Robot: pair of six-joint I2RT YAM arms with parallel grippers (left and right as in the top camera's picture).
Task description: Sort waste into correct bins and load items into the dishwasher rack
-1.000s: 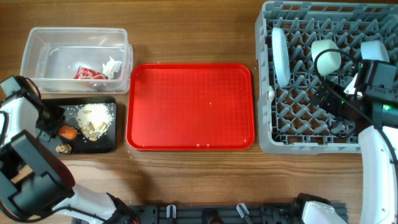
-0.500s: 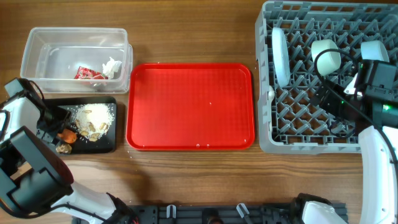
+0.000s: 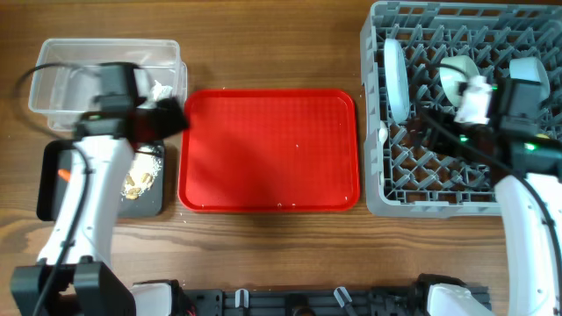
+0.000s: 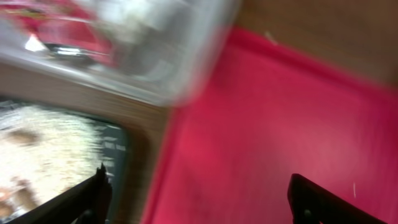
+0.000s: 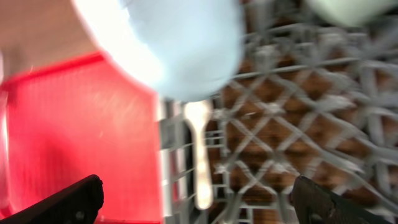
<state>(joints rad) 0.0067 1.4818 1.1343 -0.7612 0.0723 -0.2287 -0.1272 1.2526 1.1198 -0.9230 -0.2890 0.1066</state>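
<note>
1. Left hand (image 4: 199,183) spread wide, empty, over the red tray's (image 3: 263,149) left edge.
2. Right hand (image 5: 196,186) wide, empty, above the rack (image 3: 378,206) right of that tray.
3. Tissue (image 3: 159,90) sits in the tub (image 3: 53,46) left of the tray.

We find the serving tray (image 3: 268,149) in the middle of the table (image 3: 281,44). Left of it sits the tub (image 3: 53,75) with tissue (image 3: 160,90) inside. Just in front of the tub lies the shallow tray (image 3: 149,202), with crumbs (image 3: 145,162) on it. Right of the serving tray stands the rack (image 3: 439,197). In it a plate (image 3: 397,81) stands on edge near the left wall, a spoon (image 3: 382,133) lies against that wall, and a bowl (image 3: 452,75) sits right of the plate.
</note>
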